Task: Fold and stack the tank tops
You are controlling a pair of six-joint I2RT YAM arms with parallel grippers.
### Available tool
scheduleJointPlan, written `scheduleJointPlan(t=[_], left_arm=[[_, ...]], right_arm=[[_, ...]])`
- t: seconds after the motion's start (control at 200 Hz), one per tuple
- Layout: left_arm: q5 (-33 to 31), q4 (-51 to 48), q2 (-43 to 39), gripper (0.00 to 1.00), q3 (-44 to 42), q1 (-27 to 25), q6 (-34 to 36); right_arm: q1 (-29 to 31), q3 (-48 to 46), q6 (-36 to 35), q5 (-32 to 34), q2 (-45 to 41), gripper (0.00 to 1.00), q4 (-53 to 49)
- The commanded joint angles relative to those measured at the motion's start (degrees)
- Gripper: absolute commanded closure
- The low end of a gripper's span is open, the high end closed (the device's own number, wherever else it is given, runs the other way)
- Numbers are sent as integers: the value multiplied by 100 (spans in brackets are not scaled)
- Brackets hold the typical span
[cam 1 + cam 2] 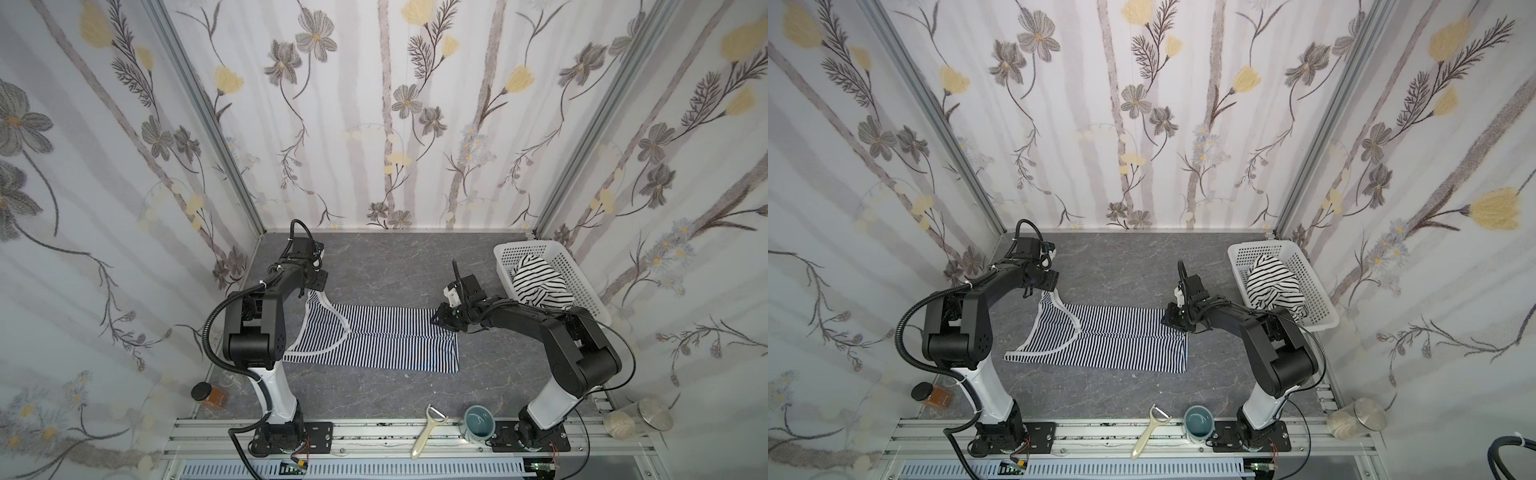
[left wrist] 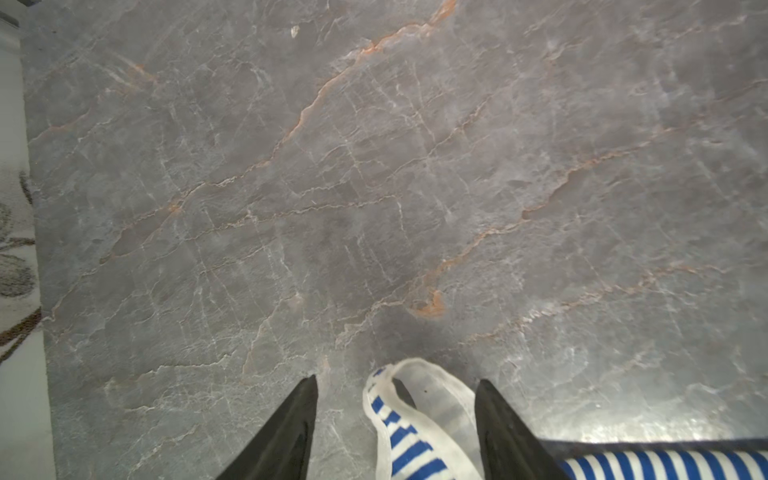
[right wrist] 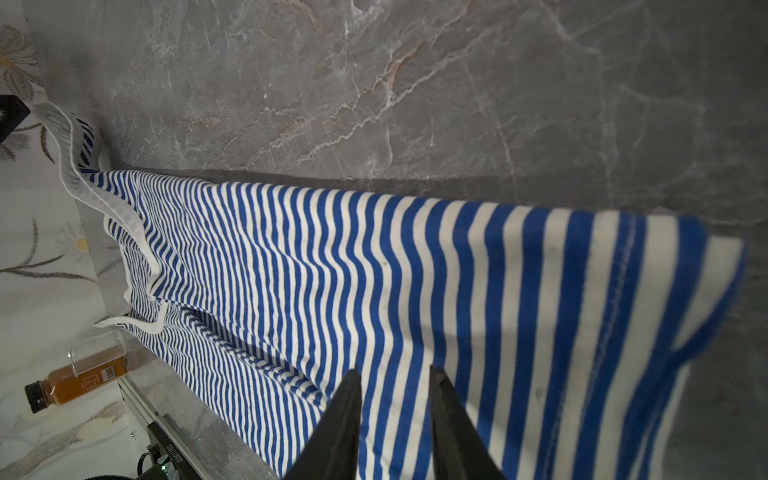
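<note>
Navy-striped tank top [image 1: 374, 336] | strap [image 2: 446, 384] loose between parted left jaws | fabric beneath parted right jaws

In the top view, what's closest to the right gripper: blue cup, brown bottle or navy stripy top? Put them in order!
1. Navy stripy top, touching the right gripper.
2. Blue cup, front rail.
3. Brown bottle, far left side.

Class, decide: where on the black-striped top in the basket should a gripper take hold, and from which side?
Pinch the raised crest of the top, coming from above: it lies crumpled in a heap, and the basket walls block the sides.
</note>
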Motion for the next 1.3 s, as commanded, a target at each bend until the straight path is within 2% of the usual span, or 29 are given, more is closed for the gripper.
scheduleJointPlan(t=[0.0,0.26,0.51,0.645,0.759,1.294], left_arm=[[-161,89,78,39,98,5,-80],[-145,89,291,47,66,153,-5],[232,76,105,85,-23,256,61],[378,76,-167,97,-346,311,69],[387,79,-459,100,-590,356,96],[614,124,-2131,100,-1781,701,276]], right_arm=[[11,34,30,53,33,70,254],[22,54,16,1,131,73,282],[16,39,-2,26,86,78,222],[17,5,-2,66,29,79,202],[16,-40,9,79,-18,80,192],[16,-215,-10,114,-186,82,179]])
